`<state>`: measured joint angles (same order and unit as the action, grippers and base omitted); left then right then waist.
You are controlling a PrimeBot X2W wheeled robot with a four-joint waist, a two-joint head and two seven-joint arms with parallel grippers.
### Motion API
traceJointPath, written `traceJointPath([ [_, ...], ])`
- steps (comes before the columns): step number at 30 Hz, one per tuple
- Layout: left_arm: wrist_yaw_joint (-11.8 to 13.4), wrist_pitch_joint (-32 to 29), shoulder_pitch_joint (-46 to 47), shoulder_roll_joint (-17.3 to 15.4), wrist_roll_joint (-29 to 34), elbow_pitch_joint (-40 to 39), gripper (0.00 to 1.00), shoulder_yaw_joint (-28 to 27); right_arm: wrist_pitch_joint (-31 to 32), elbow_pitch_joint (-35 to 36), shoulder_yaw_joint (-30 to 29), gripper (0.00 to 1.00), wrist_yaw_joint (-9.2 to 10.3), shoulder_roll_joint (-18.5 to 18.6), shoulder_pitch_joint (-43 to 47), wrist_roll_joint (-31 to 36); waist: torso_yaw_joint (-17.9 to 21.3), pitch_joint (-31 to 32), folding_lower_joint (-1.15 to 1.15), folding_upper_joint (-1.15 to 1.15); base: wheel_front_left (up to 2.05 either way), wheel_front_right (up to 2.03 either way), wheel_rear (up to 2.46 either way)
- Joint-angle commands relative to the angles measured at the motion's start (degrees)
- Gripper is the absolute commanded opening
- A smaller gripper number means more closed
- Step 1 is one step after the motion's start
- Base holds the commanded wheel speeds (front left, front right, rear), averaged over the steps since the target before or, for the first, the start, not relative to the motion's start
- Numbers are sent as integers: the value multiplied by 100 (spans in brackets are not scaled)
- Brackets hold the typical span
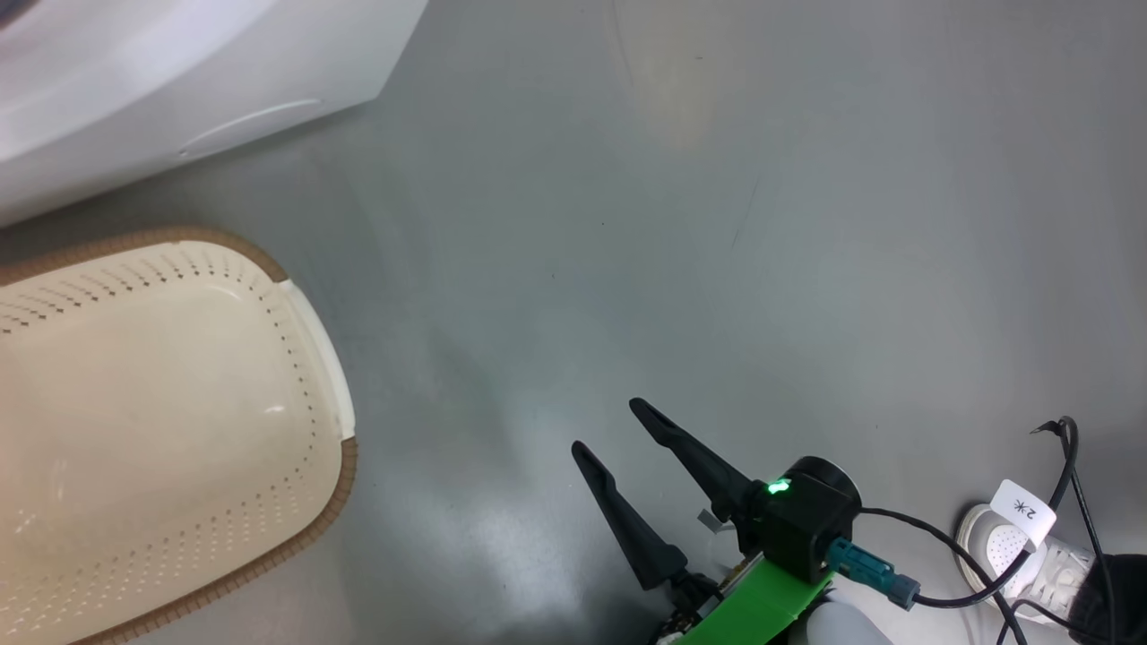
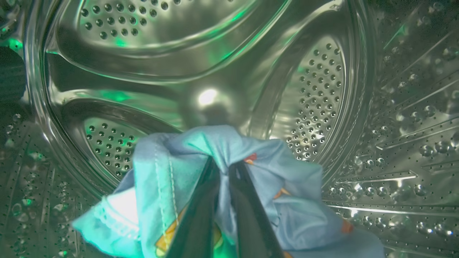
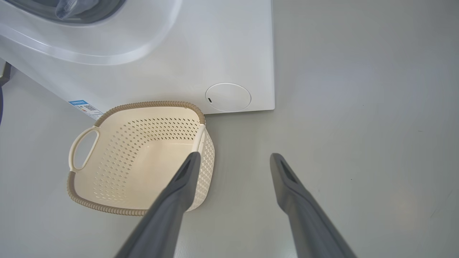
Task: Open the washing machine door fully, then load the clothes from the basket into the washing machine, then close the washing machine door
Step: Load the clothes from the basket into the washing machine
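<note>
Left gripper (image 2: 224,163): inside the machine, with its two dark fingers drawn almost together and clamped on a fold of cloth that bunches over their tips.
Light blue garment (image 2: 294,204): soft fabric with white stitching and orange-red print patches. It is pinched between the left fingers and spills to both sides of them, low in front of the drum's rear wall.
Shiny steel perforated drum (image 2: 315,93): embossed side walls and rows of round holes in the back panels. There is a bright glint at the centre and a green cast over the metal.
Right gripper (image 1: 607,425): fingers spread wide apart, nothing between them. It hangs over bare floor to the right of the basket and apart from it. A small green lamp glows on its black body.
Cream-white perforated plastic basket (image 3: 150,104): a rounded rectangle with a brown woven-look rim and white side handles. It stands upright on the floor just before the machine's lower front — touching or not, cannot tell. Its inner floor is in plain sight.
Large white front-loading washing machine (image 3: 229,43): a round flap (image 3: 228,97) sits low on its front, and a blue sticker (image 3: 84,105) sits beside the basket's far rim. A dark grey ring (image 3: 111,9) shows at the top edge of the right wrist view.
Smooth grey floor (image 1: 717,269): glossy, with faint scuffs.
Head view, lower right: a person's white shoe (image 1: 995,542) and a black cable (image 1: 905,518) carrying a white paper tag (image 1: 1024,511).
</note>
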<state>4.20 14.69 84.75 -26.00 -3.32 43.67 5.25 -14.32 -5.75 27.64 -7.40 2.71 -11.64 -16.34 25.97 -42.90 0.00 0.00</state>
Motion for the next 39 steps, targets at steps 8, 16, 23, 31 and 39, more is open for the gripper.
traceJointPath([
  [8,40,-13,18,-272,35,18,0,71,-68,86,141,100,-9,17,83,-46,-38,-32,0,0,0,0,0],
  [16,-13,-309,241,-202,58,811,0,254,-68,46,154,100,-9,17,78,-52,-84,58,0,0,0,0,0],
  [23,63,-429,419,-119,74,1301,93,367,-68,36,136,100,-9,17,78,-56,-132,114,0,0,0,0,0],
  [31,257,-528,419,4,-51,1718,100,341,-68,32,76,100,-9,17,77,-31,-208,149,0,0,0,0,0],
  [39,353,-572,382,168,-230,1967,100,296,-68,12,35,100,-9,17,-6,-31,-362,189,0,0,0,0,0],
])
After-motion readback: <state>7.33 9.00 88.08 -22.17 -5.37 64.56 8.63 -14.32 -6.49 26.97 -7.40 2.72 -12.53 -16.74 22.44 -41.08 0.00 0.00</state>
